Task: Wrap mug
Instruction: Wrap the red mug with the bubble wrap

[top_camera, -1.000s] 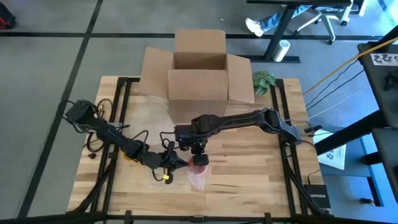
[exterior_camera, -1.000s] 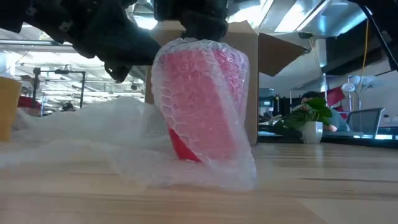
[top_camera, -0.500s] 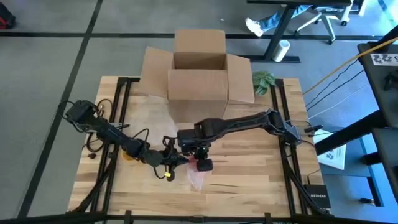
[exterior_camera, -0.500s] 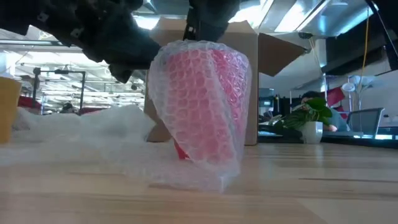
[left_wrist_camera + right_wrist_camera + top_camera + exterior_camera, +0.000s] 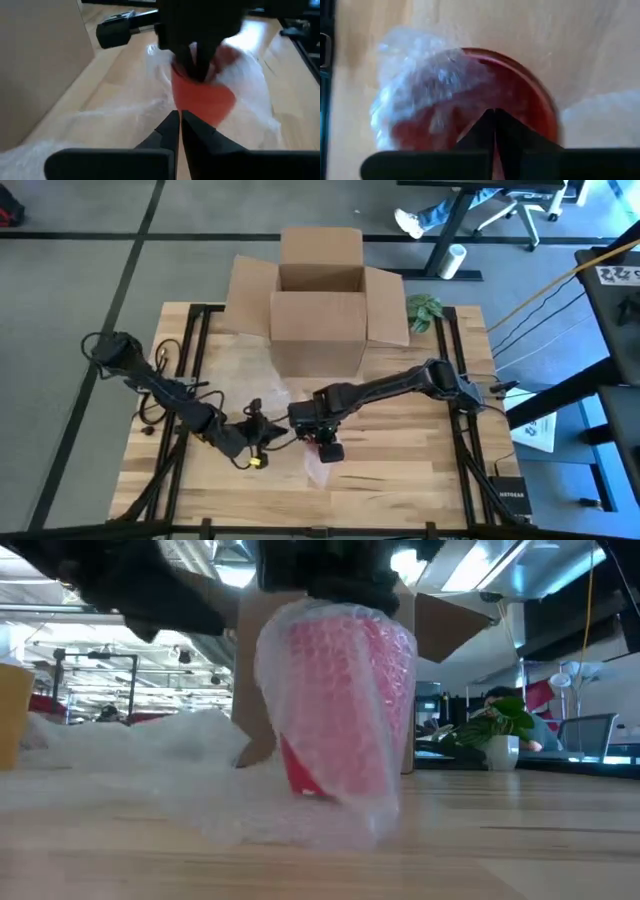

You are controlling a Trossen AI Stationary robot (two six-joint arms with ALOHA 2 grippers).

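Fingers of the right gripper [image 5: 322, 442] clamp the tilted red mug [image 5: 335, 710], partly sheathed in clear bubble wrap [image 5: 190, 755]; left gripper [image 5: 268, 432] fingers together at its 9 o'clock on the wooden table [image 5: 400, 470].

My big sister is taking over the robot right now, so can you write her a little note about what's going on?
Right pincer: shut on the red mug's rim from above, holding it tilted on the table in front of the cardboard box.
Left pincer: shut, just beside the mug; whether it pinches the wrap is unclear.
Bubble wrap: partly draped over the mug, the rest trailing loose on the table toward the left arm.
Done: the mug's side is partly covered.
Left: the mouth looks partly uncovered in the right wrist view, so probably finish rolling and tuck the loose end.
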